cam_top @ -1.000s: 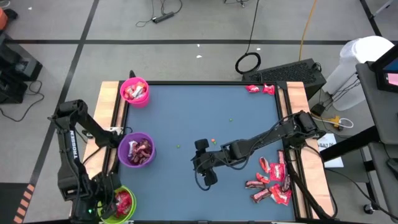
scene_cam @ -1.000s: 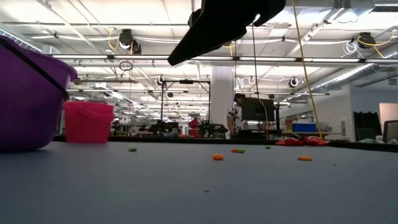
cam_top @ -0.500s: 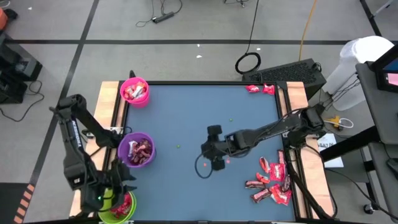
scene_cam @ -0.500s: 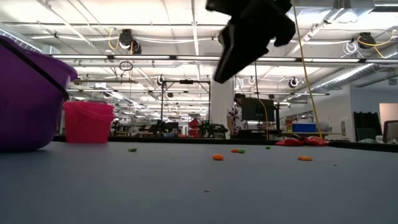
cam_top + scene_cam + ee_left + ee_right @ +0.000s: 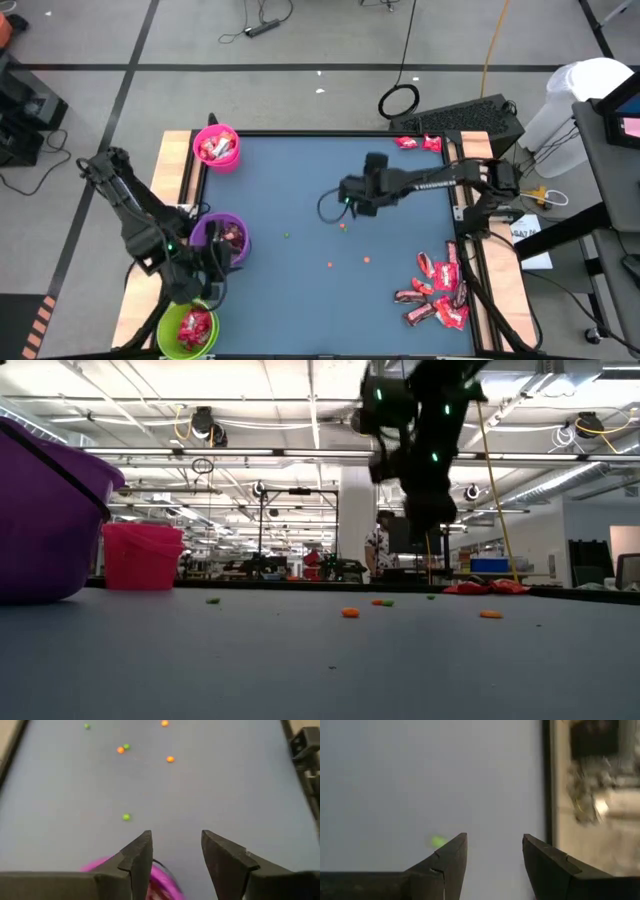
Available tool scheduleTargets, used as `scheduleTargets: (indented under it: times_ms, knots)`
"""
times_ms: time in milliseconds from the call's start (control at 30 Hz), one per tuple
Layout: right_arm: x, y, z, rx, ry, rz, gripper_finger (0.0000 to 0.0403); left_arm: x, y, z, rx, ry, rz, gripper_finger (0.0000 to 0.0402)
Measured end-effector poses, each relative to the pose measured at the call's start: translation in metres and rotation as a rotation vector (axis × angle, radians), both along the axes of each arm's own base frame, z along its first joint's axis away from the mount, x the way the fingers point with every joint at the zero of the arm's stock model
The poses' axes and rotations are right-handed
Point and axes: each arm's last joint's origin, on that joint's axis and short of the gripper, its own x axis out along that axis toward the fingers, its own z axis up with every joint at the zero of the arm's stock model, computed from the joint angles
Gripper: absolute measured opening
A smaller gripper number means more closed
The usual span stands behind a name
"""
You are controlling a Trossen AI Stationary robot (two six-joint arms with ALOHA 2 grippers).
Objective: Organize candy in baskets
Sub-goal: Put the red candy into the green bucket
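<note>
Hovering mid-worktop with jaws open and empty, the right gripper (image 5: 343,192) is the arm nearer the candy (image 5: 437,290), heaped toward the worktop's near right corner.

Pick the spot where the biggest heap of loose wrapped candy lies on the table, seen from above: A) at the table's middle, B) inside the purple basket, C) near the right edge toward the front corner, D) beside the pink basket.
C: the high view shows the candy pile against the table's right edge.
</note>
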Motion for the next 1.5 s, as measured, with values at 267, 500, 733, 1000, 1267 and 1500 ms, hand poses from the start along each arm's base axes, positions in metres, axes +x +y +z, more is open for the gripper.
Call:
scheduleTargets:
  times_ms: [267, 500, 733, 1000, 1267, 1500]
  knots:
    - [-0.058, -0.085, -0.026, 0.003, 0.051, -0.267, 0.018, 0.007, 0.026, 0.013, 0.05, -0.036, -0.02, 0.0176]
    - [-0.092, -0.147, -0.033, -0.024, 0.034, -0.403, 0.018, 0.014, 0.043, 0.006, 0.044, -0.055, -0.035, 0.0176]
    - [-0.114, -0.178, -0.04, 0.092, 0.011, -0.409, 0.018, 0.019, 0.06, -0.01, -0.048, -0.044, -0.029, 0.0176]
    - [-0.125, -0.202, -0.067, 0.17, 0.085, -0.353, 0.018, 0.024, 0.067, -0.019, -0.038, -0.068, -0.02, 0.0176]
    - [-0.13, -0.213, -0.076, 0.151, 0.117, -0.326, 0.0141, 0.027, 0.069, -0.017, 0.016, -0.1, -0.025, 0.0176]
    - [-0.133, -0.216, -0.076, 0.153, 0.121, -0.328, 0.0016, 0.028, 0.071, -0.016, 0.051, -0.118, 0.005, 0.0176]
